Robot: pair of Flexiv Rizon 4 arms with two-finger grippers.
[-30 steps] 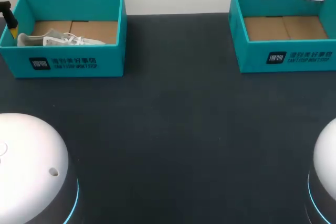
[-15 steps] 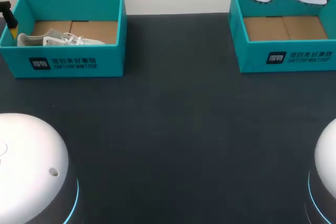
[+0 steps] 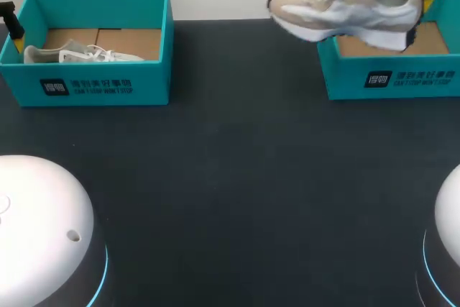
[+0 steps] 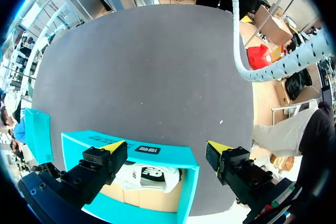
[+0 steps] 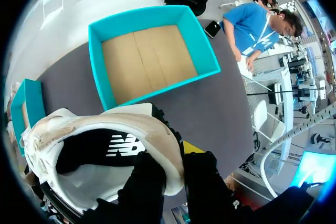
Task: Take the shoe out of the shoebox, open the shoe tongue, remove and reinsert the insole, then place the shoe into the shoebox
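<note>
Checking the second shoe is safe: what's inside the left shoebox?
A white shoe lies on the cardboard floor of the left shoebox. The front wall hides the floor's near strip and the shoe's lower edge.

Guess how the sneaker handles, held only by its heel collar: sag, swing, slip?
The sneaker hangs roughly level from the right pincer, so its sole is probably stiff and it's fairly light. Gripped at one end, toe far out: likely swings on fast moves. Soft collar may slip.
</note>
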